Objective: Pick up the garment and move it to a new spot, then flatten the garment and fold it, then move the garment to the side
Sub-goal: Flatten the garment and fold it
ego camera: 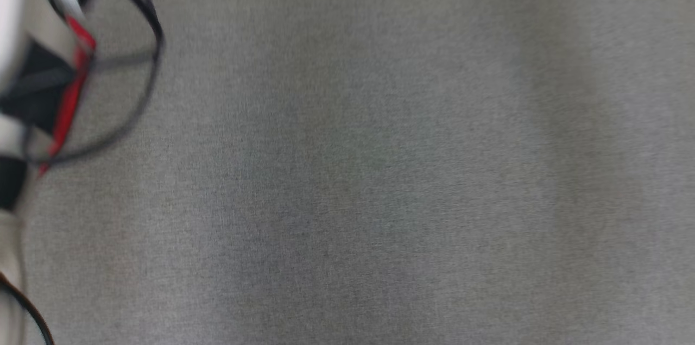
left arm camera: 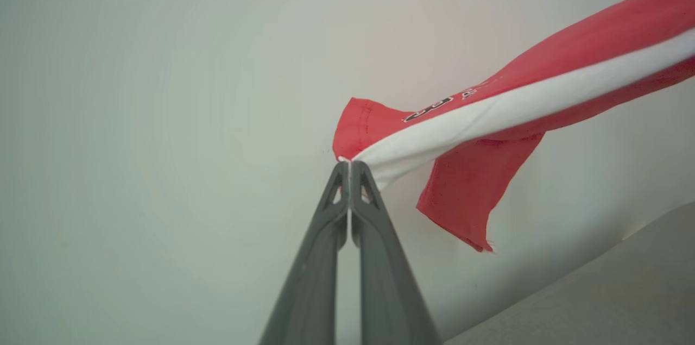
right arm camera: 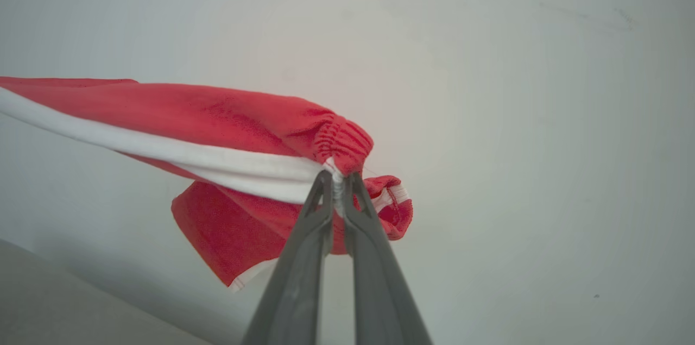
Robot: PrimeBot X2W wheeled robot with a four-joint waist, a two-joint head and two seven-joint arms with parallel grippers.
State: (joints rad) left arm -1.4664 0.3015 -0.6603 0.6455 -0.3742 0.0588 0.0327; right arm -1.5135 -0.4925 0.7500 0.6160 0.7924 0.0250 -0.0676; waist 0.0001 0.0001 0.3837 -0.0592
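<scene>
The garment (left arm camera: 543, 89) is red cloth with a white stripe, lifted in the air and stretched between my two grippers in front of a pale wall. My left gripper (left arm camera: 347, 163) is shut on its hemmed end, and a loose red flap hangs below. My right gripper (right arm camera: 337, 174) is shut on the gathered elastic end of the garment (right arm camera: 217, 122), with more red cloth sagging beneath the stripe. In the head view a blurred red strip (ego camera: 70, 98) shows at the left border beside a pale arm with black cables.
The grey cloth-covered table (ego camera: 380, 171) spreads across the head view. Its corner shows low in the left wrist view as the table (left arm camera: 613, 290) and low left in the right wrist view as the table (right arm camera: 65, 307). A pale wall (left arm camera: 163, 117) stands behind.
</scene>
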